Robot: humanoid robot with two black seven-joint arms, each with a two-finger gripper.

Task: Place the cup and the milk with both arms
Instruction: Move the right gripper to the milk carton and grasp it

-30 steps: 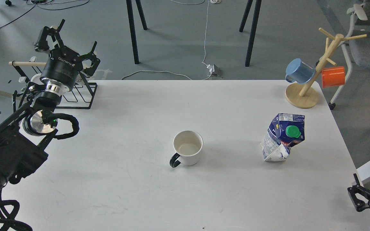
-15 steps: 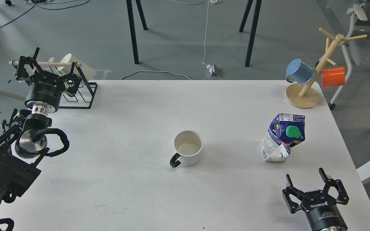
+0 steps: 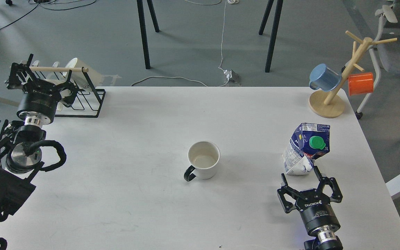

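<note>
White table (image 3: pixel 144 114) filled most of the view. Toward its right side stood the dented milk carton (image 3: pixel 307 148), just beyond the right gripper (image 3: pixel 300 175), whose fingers were spread wide and empty. Far left, the left gripper (image 3: pixel 42 71) hung open, empty. Mid-table sat the cup (image 3: pixel 202 159), upright, untouched.

The light is bright, even and diffuse. The white table (image 3: pixel 151 139) shows only soft, faint shadows, toward 3 o'clock of the cup (image 3: pixel 203 159). The picture is sharp, without glare.
</note>
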